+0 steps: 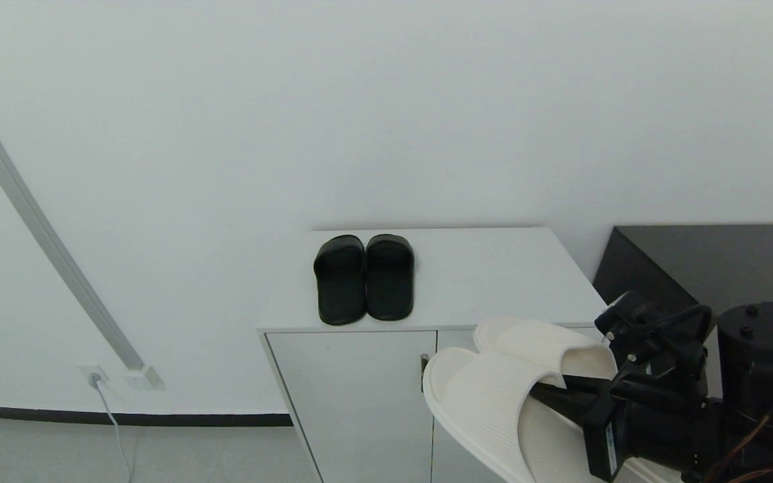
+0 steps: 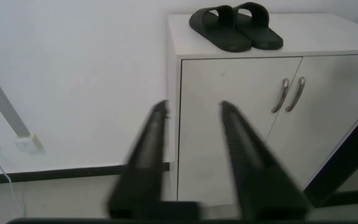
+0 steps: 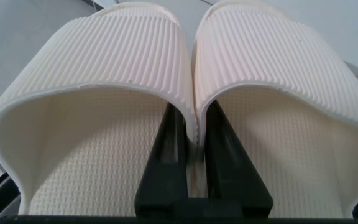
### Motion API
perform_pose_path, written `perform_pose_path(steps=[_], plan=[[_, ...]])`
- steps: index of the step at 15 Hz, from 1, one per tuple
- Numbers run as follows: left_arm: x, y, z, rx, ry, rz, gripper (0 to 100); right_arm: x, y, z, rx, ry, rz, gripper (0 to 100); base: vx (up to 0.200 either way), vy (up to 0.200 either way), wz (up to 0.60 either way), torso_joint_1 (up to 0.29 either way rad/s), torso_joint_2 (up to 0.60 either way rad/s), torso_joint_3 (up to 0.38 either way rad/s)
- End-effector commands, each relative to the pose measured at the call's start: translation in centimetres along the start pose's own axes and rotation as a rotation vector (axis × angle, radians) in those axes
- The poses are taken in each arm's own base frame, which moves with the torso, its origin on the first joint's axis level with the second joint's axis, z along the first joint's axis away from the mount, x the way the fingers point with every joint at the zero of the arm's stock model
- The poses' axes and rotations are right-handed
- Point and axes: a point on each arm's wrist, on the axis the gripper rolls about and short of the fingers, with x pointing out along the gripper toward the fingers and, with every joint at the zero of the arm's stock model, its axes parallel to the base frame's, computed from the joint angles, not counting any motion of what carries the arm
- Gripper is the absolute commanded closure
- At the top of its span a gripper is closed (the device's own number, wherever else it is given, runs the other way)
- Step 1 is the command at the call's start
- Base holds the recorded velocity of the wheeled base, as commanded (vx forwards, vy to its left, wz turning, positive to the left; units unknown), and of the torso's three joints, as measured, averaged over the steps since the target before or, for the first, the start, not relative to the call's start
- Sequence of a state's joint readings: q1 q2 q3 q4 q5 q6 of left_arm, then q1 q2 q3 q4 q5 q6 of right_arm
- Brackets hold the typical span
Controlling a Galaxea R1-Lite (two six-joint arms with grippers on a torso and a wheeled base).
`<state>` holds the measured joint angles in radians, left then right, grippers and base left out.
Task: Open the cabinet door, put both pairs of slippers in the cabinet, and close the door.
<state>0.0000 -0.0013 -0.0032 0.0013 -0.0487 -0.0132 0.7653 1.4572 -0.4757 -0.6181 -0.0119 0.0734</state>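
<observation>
Two white slippers [image 3: 104, 68], clamped in right tool [image 3: 194, 115]

No text, label or number can be read.

Plain black slippers [image 1: 364, 278], ribbed cream slippers [image 1: 487, 396], white cabinet [image 1: 353, 396] with silver handles [image 2: 283, 94], white wall [image 1: 386, 114], dark baseboard stripe [image 1: 125, 417].
</observation>
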Motion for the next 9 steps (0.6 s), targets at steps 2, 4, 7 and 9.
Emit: perform_pose_path(steps=[2,4,7,9], plan=[[0.01,0.00,0.00,-0.001,0.002,0.000,0,0.06,0.03,-0.14,-0.002,0.006,0.001,100,0.000,0.000,0.00,-0.161,0.37,0.210],[0.01,0.00,0.00,-0.001,0.002,0.001,0,0.02,0.06,-0.17,-0.003,0.006,0.002,100,0.000,0.000,0.00,-0.163,0.38,0.212],[0.01,0.00,0.00,-0.001,0.002,0.001,0,-0.03,0.06,-0.19,-0.003,0.007,0.004,100,0.000,0.000,0.00,-0.191,0.44,0.243],[0.01,0.00,0.00,-0.002,0.002,0.000,0,-0.03,0.06,-0.23,-0.001,0.008,0.004,100,0.000,0.000,0.00,-0.224,0.54,0.305]])
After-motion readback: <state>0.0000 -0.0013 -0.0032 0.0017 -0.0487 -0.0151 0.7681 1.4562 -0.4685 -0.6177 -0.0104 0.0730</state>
